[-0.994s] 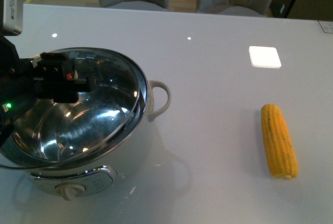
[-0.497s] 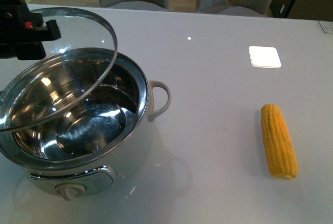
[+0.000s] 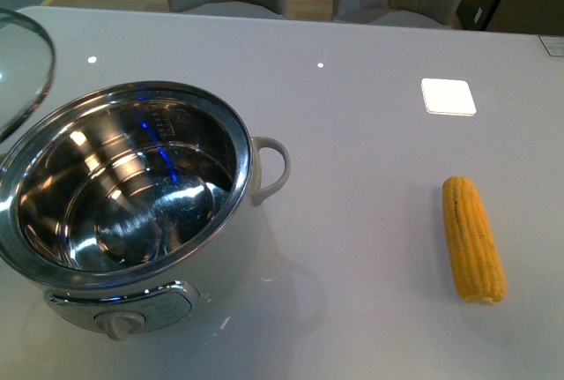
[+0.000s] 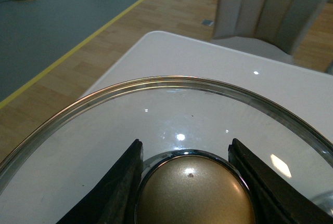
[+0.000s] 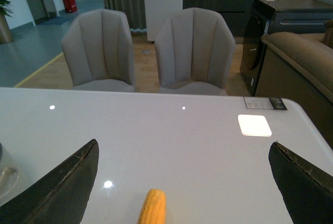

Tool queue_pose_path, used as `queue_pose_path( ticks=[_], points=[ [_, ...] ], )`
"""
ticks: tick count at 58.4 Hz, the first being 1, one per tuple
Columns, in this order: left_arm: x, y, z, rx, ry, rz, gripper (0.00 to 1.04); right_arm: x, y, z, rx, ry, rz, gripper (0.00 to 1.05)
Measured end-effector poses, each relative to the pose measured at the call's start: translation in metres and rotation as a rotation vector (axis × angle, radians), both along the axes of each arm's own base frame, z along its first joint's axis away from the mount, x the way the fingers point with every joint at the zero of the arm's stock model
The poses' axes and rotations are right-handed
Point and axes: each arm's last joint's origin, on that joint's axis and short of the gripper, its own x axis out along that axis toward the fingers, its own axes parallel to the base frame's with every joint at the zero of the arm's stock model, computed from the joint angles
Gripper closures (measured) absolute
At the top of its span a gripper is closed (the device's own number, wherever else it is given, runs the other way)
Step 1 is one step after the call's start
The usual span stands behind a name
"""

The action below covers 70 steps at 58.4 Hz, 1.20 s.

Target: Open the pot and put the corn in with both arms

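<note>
White pot point(image 3: 132, 195) stands uncovered (steel interior shining); yellow corn cob point(image 3: 473, 239) lies flat, well apart rightward

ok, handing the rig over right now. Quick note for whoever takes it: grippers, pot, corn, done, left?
Left gripper: shut on the lid knob, holding the glass lid clear of the pot, to its left.
Right gripper: open, empty, above the table.
Pot: open, nothing inside.
Corn: lying on the table, right of the pot.
Done: lid off.
Left: grasp corn, put it in the pot.
</note>
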Motion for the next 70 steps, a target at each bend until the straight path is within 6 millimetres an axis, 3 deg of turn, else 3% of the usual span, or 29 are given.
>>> queue_pose_path(
  ticks=[18, 30, 70],
  points=[
    [-0.001, 0.067, -0.008, 0.008, -0.012, 0.143, 0.62, 0.0, 0.0, 0.0, 0.0, 0.0, 0.0, 0.09],
    [0.003, 0.101, -0.043, 0.009, -0.008, 0.181, 0.62, 0.0, 0.0, 0.0, 0.0, 0.0, 0.0, 0.09],
    [0.058, 0.116, -0.149, 0.032, 0.016, 0.019, 0.62, 0.0, 0.0, 0.0, 0.0, 0.0, 0.0, 0.09]
  ],
)
